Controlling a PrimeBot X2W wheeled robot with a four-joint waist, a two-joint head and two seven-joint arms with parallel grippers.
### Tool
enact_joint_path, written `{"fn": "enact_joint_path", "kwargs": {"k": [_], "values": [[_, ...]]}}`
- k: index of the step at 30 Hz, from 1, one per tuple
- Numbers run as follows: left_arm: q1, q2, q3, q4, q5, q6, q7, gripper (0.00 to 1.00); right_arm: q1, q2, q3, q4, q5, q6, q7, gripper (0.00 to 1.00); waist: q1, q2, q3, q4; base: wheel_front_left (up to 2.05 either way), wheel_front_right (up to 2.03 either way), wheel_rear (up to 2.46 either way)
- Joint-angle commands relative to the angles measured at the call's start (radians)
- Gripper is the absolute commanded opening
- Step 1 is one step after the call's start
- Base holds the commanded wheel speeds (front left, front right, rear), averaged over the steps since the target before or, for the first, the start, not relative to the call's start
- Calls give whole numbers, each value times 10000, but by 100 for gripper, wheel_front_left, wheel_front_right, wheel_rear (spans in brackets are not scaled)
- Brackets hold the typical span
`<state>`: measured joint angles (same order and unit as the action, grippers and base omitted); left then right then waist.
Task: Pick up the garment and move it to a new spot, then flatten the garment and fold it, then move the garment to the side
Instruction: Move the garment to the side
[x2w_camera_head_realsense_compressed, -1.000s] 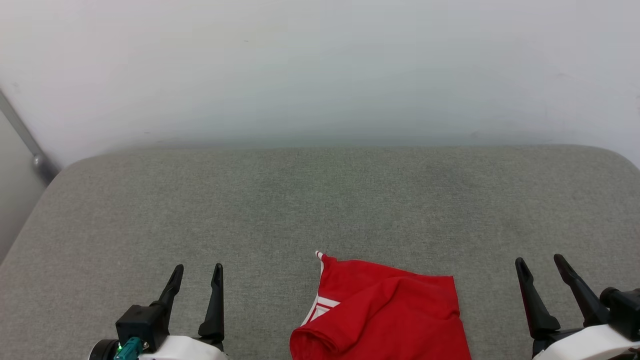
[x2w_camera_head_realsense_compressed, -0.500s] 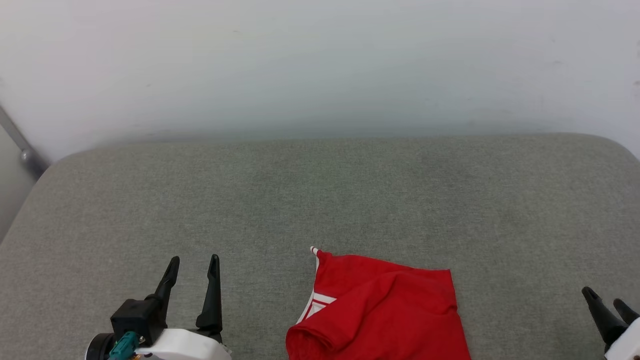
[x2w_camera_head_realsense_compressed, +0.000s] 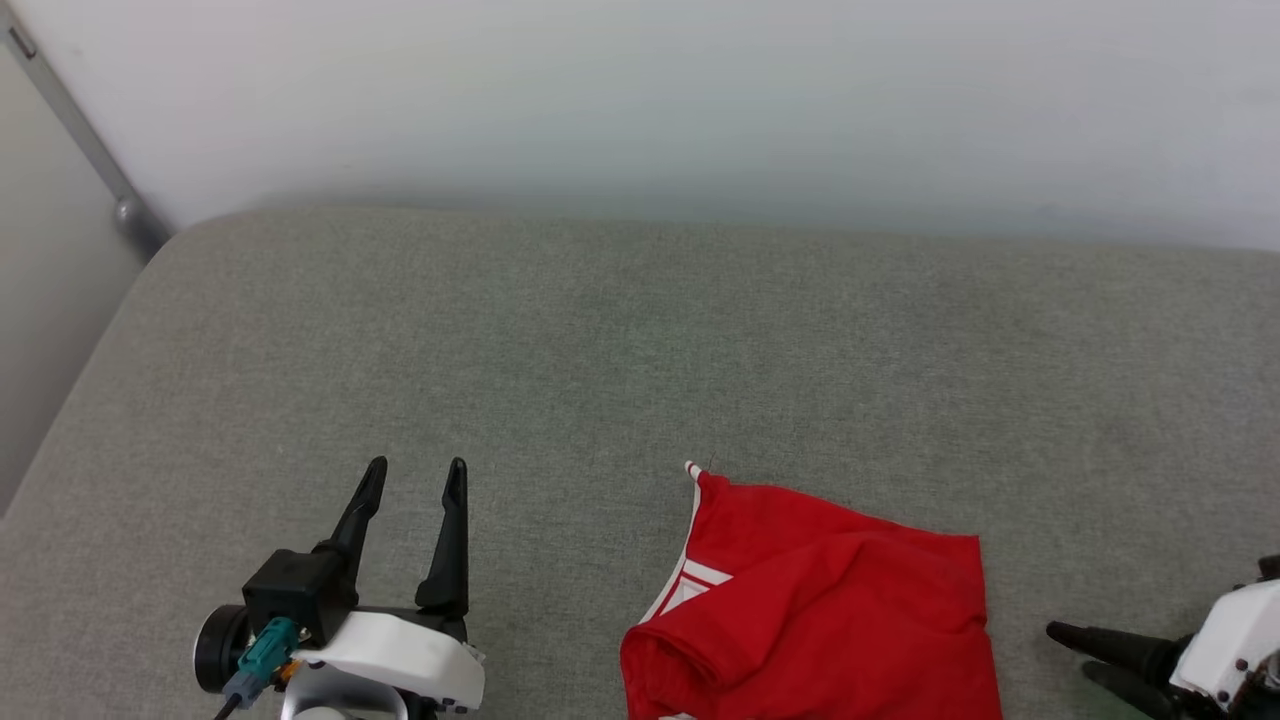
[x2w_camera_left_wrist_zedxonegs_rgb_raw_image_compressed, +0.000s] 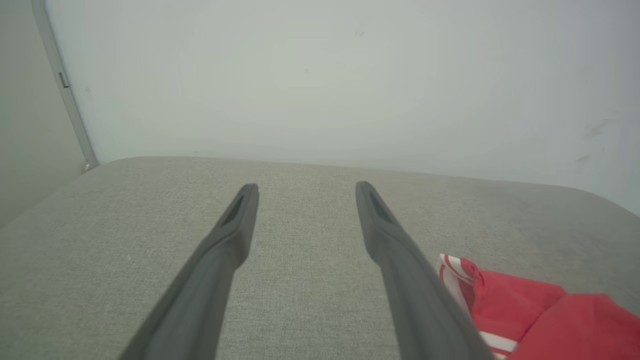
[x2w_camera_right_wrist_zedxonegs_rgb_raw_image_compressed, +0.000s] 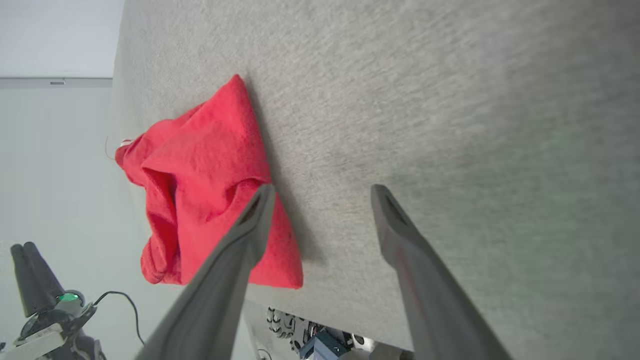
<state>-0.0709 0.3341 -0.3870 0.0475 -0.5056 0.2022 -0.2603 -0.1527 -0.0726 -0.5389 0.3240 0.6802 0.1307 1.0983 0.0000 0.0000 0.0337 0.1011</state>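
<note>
The garment (x2w_camera_head_realsense_compressed: 820, 600) is a rumpled red heap with a bit of white striped trim, lying at the near middle of the grey padded surface (x2w_camera_head_realsense_compressed: 640, 340); the head view's bottom edge cuts off its near part. My left gripper (x2w_camera_head_realsense_compressed: 416, 468) stands open to its left, fingers pointing away from me, well apart from the cloth. My right gripper (x2w_camera_head_realsense_compressed: 1072, 652) is open, low at the right, fingers pointing left at the garment's right edge with a small gap. The garment (x2w_camera_left_wrist_zedxonegs_rgb_raw_image_compressed: 530, 310) lies right of the left gripper (x2w_camera_left_wrist_zedxonegs_rgb_raw_image_compressed: 306, 188). The right gripper (x2w_camera_right_wrist_zedxonegs_rgb_raw_image_compressed: 322, 190) faces the garment (x2w_camera_right_wrist_zedxonegs_rgb_raw_image_compressed: 200, 180).
A pale wall (x2w_camera_head_realsense_compressed: 640, 100) rises behind the padded surface. A grey metal pole (x2w_camera_head_realsense_compressed: 90, 160) runs down to the surface's far left corner. The surface's left edge (x2w_camera_head_realsense_compressed: 70, 400) drops off. The left gripper (x2w_camera_right_wrist_zedxonegs_rgb_raw_image_compressed: 30, 270) shows beyond the garment in the right wrist view.
The head camera has shifted, so the whole picture moved. My right gripper dropped low and turned from fingers pointing away to pointing left at the garment. The left gripper and garment stayed put.
</note>
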Motion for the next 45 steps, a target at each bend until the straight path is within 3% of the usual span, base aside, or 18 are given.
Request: {"fn": "enact_joint_path", "kwargs": {"k": [1,5,11,12,14,21,28,34,39,45], "values": [[-166,-70,13,40,42,-56,-68,100,-234,97,-8,173,136,0,197,100,0,0,213,190,0,0,0],[-365,-245,26,150,158,-232,-68,100,-868,221,51,936,828,0,411,100,0,0,431,402,0,0,0],[-491,-405,177,354,291,-472,-69,100,-1089,241,1259,2236,2186,-2,299,100,0,0,509,609,0,0,0],[-477,-416,208,387,309,-496,-69,100,-1076,240,1422,2289,2248,-4,221,96,0,0,503,619,0,0,0],[-424,-444,262,453,365,-511,-69,100,-1083,242,1713,2318,2380,-2,88,2,0,0,456,620,0,0,0],[-154,-515,383,614,450,-600,-69,100,-838,-37,2848,1298,1908,0,-460,0,0,0,6,349,0,0,0],[175,-551,507,584,459,-591,-66,100,-438,-1505,5026,146,-69,-2,-1577,0,0,0,-496,-561,0,0,0],[308,-683,565,447,538,-617,-48,100,-663,-2752,6128,-44,-1592,-2,-2386,0,0,0,-542,-1715,0,0,0],[158,-777,659,293,623,-722,-48,100,-1287,-3409,6617,-149,-2479,-2,-3087,0,0,0,-135,-2821,0,0,0],[-650,-591,646,-1,932,-963,-48,100,-2573,-4029,6401,87,-3264,-4,-4204,0,0,0,1401,-3675,0,0,0]]}}
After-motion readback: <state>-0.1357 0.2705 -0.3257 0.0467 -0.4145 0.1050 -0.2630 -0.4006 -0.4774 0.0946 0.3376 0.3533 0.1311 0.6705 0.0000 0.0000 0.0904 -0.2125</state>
